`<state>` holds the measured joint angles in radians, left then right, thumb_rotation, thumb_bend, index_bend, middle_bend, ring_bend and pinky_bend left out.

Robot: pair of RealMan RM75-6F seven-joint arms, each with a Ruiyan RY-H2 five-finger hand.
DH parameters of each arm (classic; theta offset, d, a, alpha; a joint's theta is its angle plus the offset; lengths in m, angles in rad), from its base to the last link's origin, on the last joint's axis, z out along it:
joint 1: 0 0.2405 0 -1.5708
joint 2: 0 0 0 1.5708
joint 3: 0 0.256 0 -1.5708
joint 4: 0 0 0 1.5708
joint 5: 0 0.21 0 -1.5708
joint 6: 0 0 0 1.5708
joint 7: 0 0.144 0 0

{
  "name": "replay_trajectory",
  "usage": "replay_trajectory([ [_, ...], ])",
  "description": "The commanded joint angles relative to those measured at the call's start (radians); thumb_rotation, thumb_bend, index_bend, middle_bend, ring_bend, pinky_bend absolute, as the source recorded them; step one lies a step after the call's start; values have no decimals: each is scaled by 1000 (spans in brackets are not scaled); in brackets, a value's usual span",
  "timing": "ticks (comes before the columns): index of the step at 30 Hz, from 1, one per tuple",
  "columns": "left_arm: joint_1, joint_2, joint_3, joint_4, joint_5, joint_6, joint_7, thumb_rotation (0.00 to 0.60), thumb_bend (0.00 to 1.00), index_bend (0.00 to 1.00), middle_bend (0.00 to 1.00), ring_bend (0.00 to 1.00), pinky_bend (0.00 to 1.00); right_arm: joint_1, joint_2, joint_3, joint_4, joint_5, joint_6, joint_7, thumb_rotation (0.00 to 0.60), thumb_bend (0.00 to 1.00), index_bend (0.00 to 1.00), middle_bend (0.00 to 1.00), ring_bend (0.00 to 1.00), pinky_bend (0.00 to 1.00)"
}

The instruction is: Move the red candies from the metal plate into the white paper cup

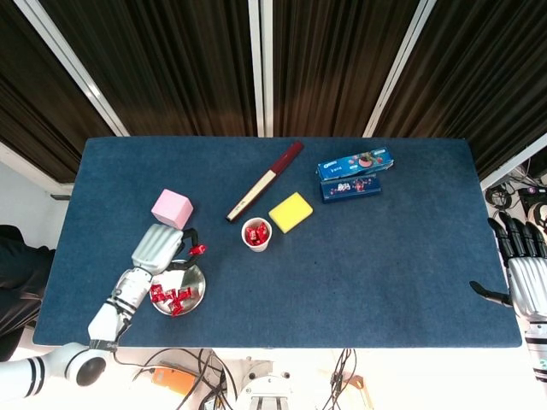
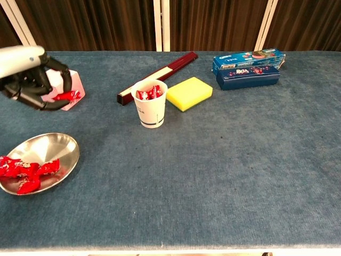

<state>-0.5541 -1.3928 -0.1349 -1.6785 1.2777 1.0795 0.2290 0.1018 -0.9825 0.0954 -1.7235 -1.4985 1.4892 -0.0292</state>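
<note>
A metal plate (image 1: 190, 295) (image 2: 59, 144) sits near the table's front left with several red candies (image 1: 169, 297) (image 2: 24, 172) in it. My left hand (image 1: 160, 245) (image 2: 33, 74) hovers above the plate's far side and pinches one red candy (image 1: 197, 249) (image 2: 68, 96) at its fingertips. The white paper cup (image 1: 256, 235) (image 2: 149, 109) stands upright to the right of that hand, with red candies (image 1: 256, 231) (image 2: 148, 93) inside it. My right hand (image 1: 523, 269) rests at the table's right edge, fingers spread, holding nothing.
A pink box (image 1: 172, 208) (image 2: 68, 84) lies just behind the left hand. A dark red stick (image 1: 264, 181) (image 2: 157, 77), a yellow sponge (image 1: 291, 212) (image 2: 189, 93) and two blue biscuit boxes (image 1: 354, 173) (image 2: 248, 68) lie beyond the cup.
</note>
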Motion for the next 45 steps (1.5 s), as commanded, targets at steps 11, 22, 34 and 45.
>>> replay_trajectory([
  [11,-221,-128,-154,82,-197,-180,33,523,359,569,979,908,878,-6,-3,-1,22,9,0,29,600,16,0,0,0,0],
  [22,-284,-193,-127,149,-297,-198,111,549,203,469,979,908,878,-6,-7,0,42,17,-8,48,600,16,0,0,0,0],
  [34,-183,-91,-60,5,-158,-6,102,519,127,402,979,908,878,-1,-4,2,36,6,-8,43,600,16,0,0,0,0],
  [45,-34,0,109,-83,-60,84,107,507,146,422,979,908,878,10,-4,4,29,-3,-15,33,600,17,0,0,0,0],
])
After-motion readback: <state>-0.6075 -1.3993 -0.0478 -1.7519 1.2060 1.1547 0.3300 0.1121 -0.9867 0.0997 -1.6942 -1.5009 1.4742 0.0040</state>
